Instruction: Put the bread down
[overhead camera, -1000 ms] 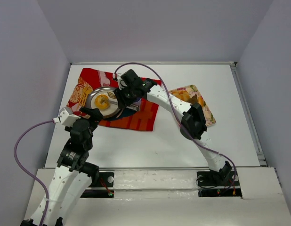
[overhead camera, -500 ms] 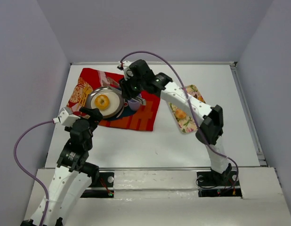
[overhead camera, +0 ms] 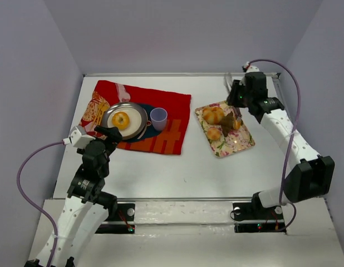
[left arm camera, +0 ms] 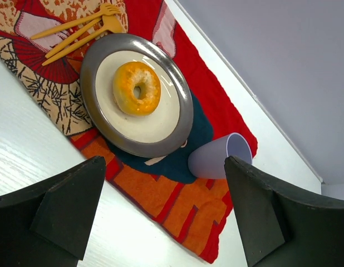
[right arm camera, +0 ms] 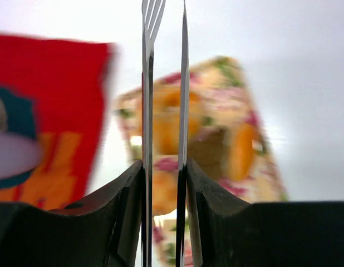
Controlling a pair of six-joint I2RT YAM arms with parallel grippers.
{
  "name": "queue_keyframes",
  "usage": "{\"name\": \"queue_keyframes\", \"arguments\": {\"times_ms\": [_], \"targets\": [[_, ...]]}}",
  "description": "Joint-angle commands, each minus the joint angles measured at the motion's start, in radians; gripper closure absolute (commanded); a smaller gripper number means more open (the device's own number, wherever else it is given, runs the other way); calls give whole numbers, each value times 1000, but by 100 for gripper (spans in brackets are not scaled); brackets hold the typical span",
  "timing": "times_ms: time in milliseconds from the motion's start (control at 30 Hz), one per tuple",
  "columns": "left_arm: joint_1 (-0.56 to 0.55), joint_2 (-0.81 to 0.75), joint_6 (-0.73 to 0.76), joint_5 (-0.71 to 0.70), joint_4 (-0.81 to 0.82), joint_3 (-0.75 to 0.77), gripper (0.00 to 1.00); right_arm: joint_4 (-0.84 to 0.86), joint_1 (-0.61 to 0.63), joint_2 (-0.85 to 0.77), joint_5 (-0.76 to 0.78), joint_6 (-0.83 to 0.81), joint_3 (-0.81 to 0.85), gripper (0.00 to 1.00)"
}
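Observation:
The bread (overhead camera: 121,119), a golden-yellow ring with a hole in its centre, lies on the cream inside of a round metal plate (overhead camera: 137,113) on the red cloth. It also shows in the left wrist view (left arm camera: 137,88), with the plate (left arm camera: 161,119) under it. My left gripper (overhead camera: 107,133) is open and empty at the cloth's near left corner, short of the plate; its jaws (left arm camera: 165,164) stand wide apart. My right gripper (overhead camera: 236,93) hangs over the flowered tray's far end, shut on thin metal tongs (right arm camera: 147,83).
A lilac cup (overhead camera: 158,118) stands right of the plate. The flowered tray (overhead camera: 241,142) holds a scored pale bun (overhead camera: 212,114), a small peach bun (overhead camera: 214,133) and a dark brown piece. Yellow cutlery (left arm camera: 77,28) lies on the cloth's left end. Walls enclose the table.
My right arm has swung from over the plate far to the right, to above the tray, tongs still in its grip. The bread stays on the plate. The left arm has not moved.

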Motion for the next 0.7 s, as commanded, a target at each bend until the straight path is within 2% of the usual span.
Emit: {"name": "queue_keyframes", "arguments": {"times_ms": [0,67,100,167,300,467,533,667], "targets": [[3,6,22,-17,60,29,1,55,-238,28,-66,37,-45,62],[3,13,30,-17,71,33,1,73,-308,68,-48,-31,-35,61],[3,16,46,-13,81,30,1,90,-319,120,14,-145,-25,61],[3,30,63,-4,101,24,1,130,-345,186,28,-265,18,61],[3,79,89,16,126,23,1,130,-450,355,-137,-459,117,62],[3,82,88,-5,117,21,1,112,-512,482,-142,-464,147,58],[3,70,89,-14,118,15,1,112,-526,508,-114,-444,140,52],[3,50,82,-28,120,-10,1,110,-558,574,-110,-428,144,47]]}}
